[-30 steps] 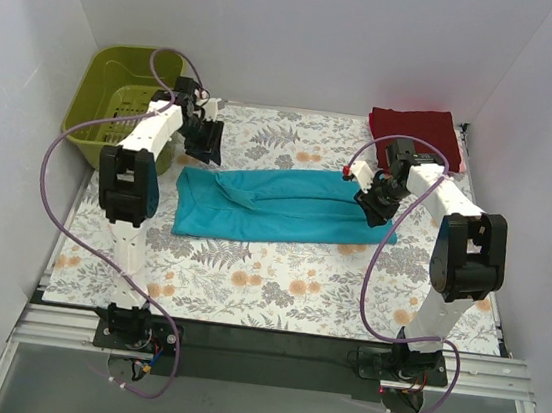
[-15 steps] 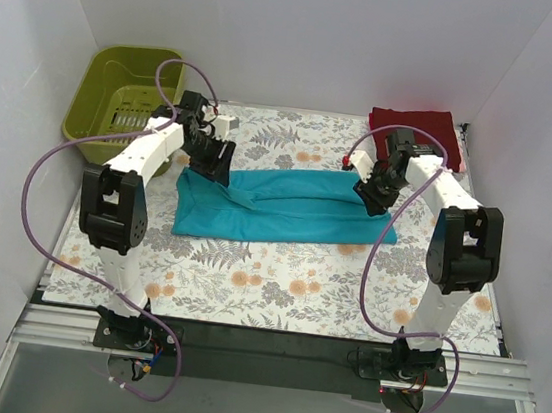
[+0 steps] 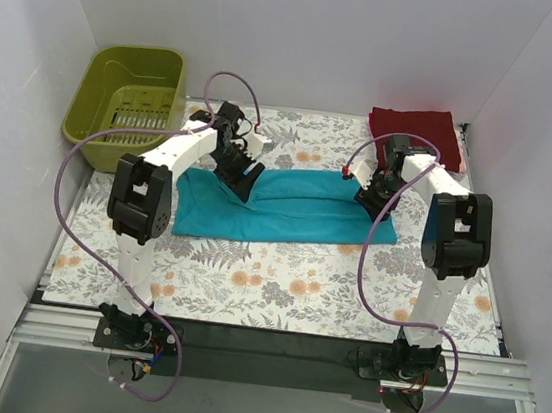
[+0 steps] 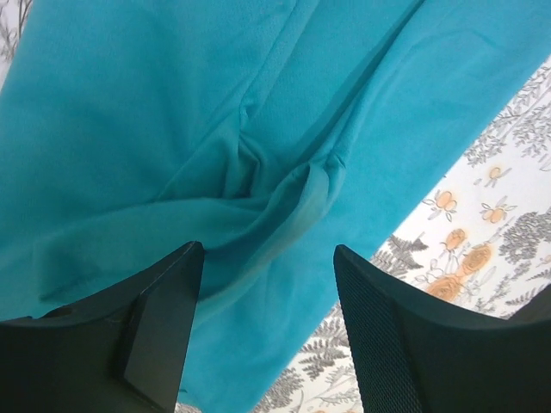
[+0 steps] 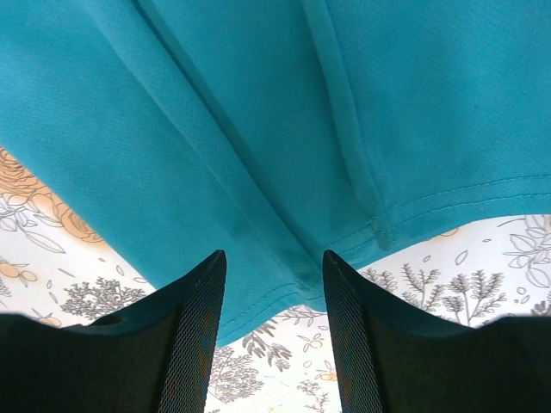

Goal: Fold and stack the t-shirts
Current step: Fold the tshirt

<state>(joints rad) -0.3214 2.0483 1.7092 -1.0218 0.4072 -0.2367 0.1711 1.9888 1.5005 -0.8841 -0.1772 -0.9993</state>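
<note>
A teal t-shirt (image 3: 286, 206) lies folded into a long strip across the middle of the flowered table cover. My left gripper (image 3: 246, 181) is open and empty just above the strip's upper left part, over a bunched fold (image 4: 275, 185). My right gripper (image 3: 370, 200) is open and empty above the strip's right end, over its hemmed edge (image 5: 301, 275). A dark red t-shirt (image 3: 416, 133) lies folded at the back right corner. No pink shirt is in view.
An olive-green plastic basket (image 3: 128, 98) stands at the back left, partly off the cover. White walls close in the left, back and right sides. The flowered cover (image 3: 277, 277) shows bare in front of the teal strip.
My left gripper has moved right from near the basket to over the teal shirt's upper left part. My right gripper has shifted slightly back over the shirt's right end. The shirt has not moved.
</note>
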